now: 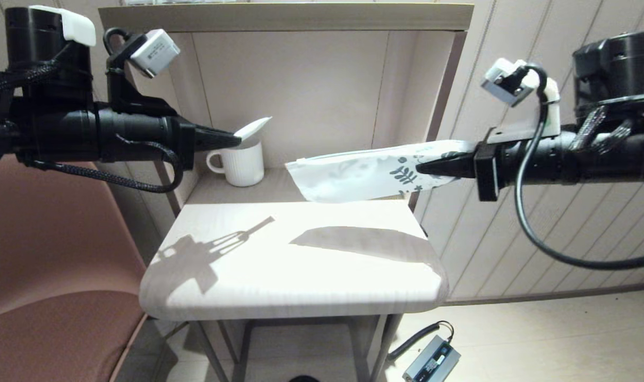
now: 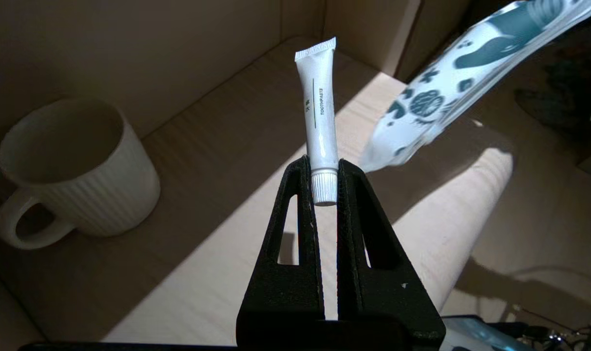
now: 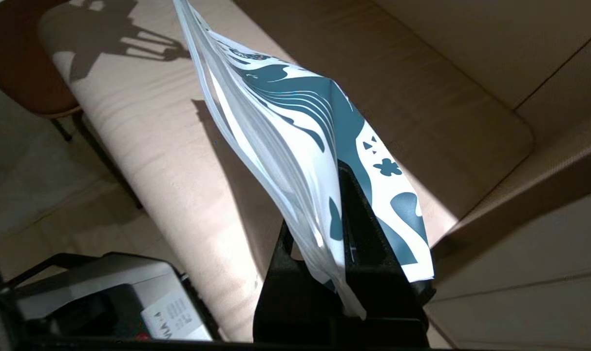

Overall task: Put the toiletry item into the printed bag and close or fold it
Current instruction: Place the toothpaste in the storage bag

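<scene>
The toiletry item (image 2: pixel 318 105) is a small white toothpaste tube with a ribbed cap and a crimped flat end. My left gripper (image 2: pixel 323 168) is shut on it near the cap, holding it in the air above the white mug; in the head view the tube (image 1: pixel 252 128) juts out from the left gripper (image 1: pixel 235 140). The printed bag (image 1: pixel 364 171), white with teal leaf prints, hangs level above the table's right side. My right gripper (image 1: pixel 420 167) is shut on its printed end, and the bag (image 3: pixel 295 141) runs away from the right gripper (image 3: pixel 330 204).
A white ribbed mug (image 1: pixel 240 162) stands at the back left of the pale wooden table (image 1: pixel 300 276), under a shelf (image 1: pixel 284 16). A brown chair (image 1: pixel 45 265) is at the left. A small device with a cable (image 1: pixel 430 362) lies on the floor.
</scene>
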